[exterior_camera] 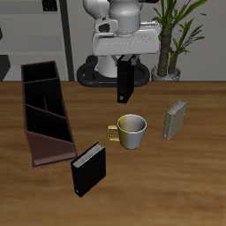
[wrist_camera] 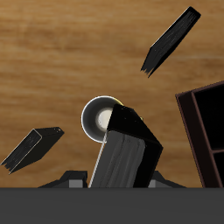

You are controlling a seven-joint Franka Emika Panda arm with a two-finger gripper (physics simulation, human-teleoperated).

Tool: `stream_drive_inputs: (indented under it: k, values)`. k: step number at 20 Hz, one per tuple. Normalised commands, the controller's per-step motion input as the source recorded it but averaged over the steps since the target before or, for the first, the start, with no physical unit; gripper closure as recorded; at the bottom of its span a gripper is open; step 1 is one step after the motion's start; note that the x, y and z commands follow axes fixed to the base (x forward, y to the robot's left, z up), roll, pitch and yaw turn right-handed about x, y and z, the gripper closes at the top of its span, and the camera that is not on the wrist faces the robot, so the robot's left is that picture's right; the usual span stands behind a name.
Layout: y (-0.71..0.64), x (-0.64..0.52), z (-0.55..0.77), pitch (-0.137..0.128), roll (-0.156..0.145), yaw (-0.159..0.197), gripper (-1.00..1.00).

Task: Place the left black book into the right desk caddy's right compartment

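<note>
My gripper (exterior_camera: 124, 64) is shut on the left black book (exterior_camera: 125, 85) and holds it upright in the air, above the table behind the mug. The wrist view shows this book (wrist_camera: 128, 159) close up, with its pale page edge. The right desk caddy (exterior_camera: 44, 132) is a long maroon tray with black walls, lying off to the side of the held book. Its right compartment (exterior_camera: 39, 71) is the far end section, away from the low maroon lip. A corner of the caddy shows in the wrist view (wrist_camera: 206, 122).
A cream mug (exterior_camera: 131, 131) with a gold handle stands below the held book and also shows in the wrist view (wrist_camera: 98, 116). The twin black book (exterior_camera: 88, 172) stands near the table's front. A grey ribbed book (exterior_camera: 175, 119) stands beyond the mug.
</note>
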Motion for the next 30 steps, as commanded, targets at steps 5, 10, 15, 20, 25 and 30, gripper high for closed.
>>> stream_drive_inputs:
  k: [5,10,15,20,25,30]
  values:
    - [-0.51,-0.13,0.04,0.008,-0.041,0.007,1.0]
    - [-0.33,-0.2,0.0,-0.007,-0.023,0.042,1.0]
    - [-0.38,-0.2,-0.05,0.012,-0.035,-0.015,1.0]
    - [-0.37,-0.2,-0.09,0.004,-0.073,-0.011,1.0]
    - [-0.3,-0.16,-0.03,0.003,-0.047,0.004,1.0]
    - [-0.39,-0.17,-0.01,0.007,-0.068,-0.002,1.0]
